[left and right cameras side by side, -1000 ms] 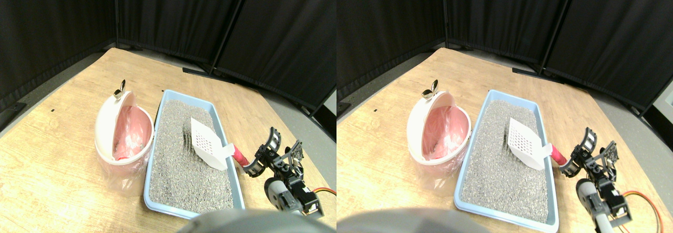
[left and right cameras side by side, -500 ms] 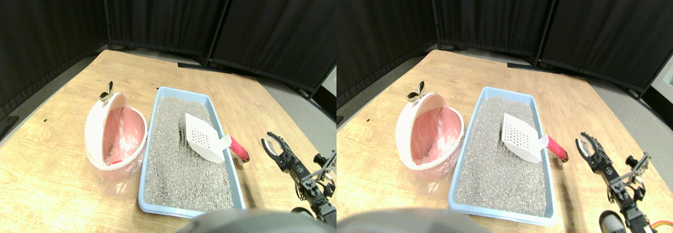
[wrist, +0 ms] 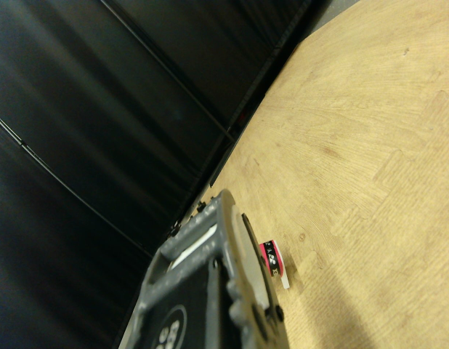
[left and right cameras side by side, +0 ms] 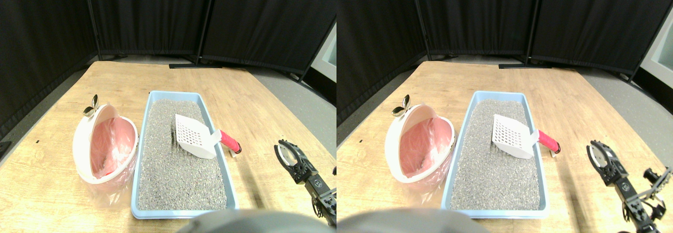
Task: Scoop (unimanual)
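A white slotted scoop (left and right cameras side by side: pixel 193 136) with a red handle (left and right cameras side by side: pixel 229 141) lies in the blue litter tray (left and right cameras side by side: pixel 140 159). Its head rests on the grey litter (left and right cameras side by side: pixel 171 170) and its handle sticks out over the tray's right rim. My right gripper (left and right cameras side by side: pixel 286 151) hovers over the wooden table to the right of the handle, clear of it and holding nothing. In the wrist view the dark jaw frame (wrist: pixel 210 291) fills the lower part, and a small red and white end, probably the handle (wrist: pixel 272 260), shows beyond it.
A white bin with a pink liner (left and right cameras side by side: pixel 105 146) stands tilted against the tray's left side, with a metal clip (left and right cameras side by side: pixel 92 105) on its rim. Black curtain panels (left and right cameras side by side: pixel 157 17) close off the back and left. Wooden tabletop (left and right cameras side by side: pixel 263 107) stretches to the right of the tray.
The gripper has left the red handle and drawn back to the right and down, with nothing in it. The scoop stays in the tray. The whole picture has shifted, so the camera moved.
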